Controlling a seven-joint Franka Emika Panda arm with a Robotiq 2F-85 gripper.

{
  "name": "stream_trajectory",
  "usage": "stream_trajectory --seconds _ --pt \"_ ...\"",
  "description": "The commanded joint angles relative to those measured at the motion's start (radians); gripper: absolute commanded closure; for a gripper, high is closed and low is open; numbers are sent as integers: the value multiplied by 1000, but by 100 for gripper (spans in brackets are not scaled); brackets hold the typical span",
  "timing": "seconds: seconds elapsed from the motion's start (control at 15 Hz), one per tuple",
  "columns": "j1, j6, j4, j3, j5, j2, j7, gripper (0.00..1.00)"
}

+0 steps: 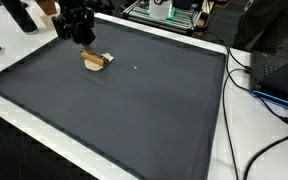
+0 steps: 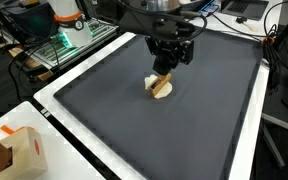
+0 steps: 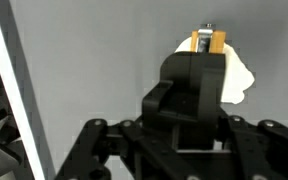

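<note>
Box (image 2: 20,150): cardboard, sitting at the near left corner beside the white margin of the tabletop (image 2: 74,140), well apart from the work.
Mat (image 2: 114,120): dark sheet that is covering most of the tabletop in both exterior views and is lying flat around the work.
White scrap (image 2: 151,82): pale, soft-looking bit that is lying on the mat under the wooden piece (image 2: 163,90) and sticking out on both sides. In the wrist view the white scrap (image 3: 241,78) is showing beside the tool body.
Wooden piece (image 1: 93,62): small tan piece that is held between the tool's fingers, toward the far side of the mat. The wrist view is showing the wooden piece (image 3: 208,43) just beyond the tool, with a small metal part (image 3: 208,30) on top.
Tool (image 2: 166,68): black, pointing almost straight down and holding the wooden piece. It is touching the piece. Its own body is hiding the fingers in the wrist view, so how far they are spread cannot be told, but they are gripping the piece.
Grip on wooden piece (judgement): the piece is looking small and light, so the fingers are best centred across its narrow sides and kept square to the mat. The white scrap is better left outside the pinch. A slow, steady motion is keeping down the risk of shifting the piece in the grip.
Cables (image 1: 250,92): dark leads that are trailing over the right margin of the tabletop, off the mat and well apart from the tool.
</note>
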Motion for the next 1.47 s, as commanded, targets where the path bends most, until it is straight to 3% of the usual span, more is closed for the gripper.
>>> stream_trajectory --seconds 0.0,0.4,0.87,1.4 --pt "-12 88 -70 6 -11 -51 11 75" --pt "-14 158 -96 7 -11 -61 11 75" --pt "-26 142 -88 16 21 -66 6 75" --pt "-42 78 -77 29 162 -120 32 75"
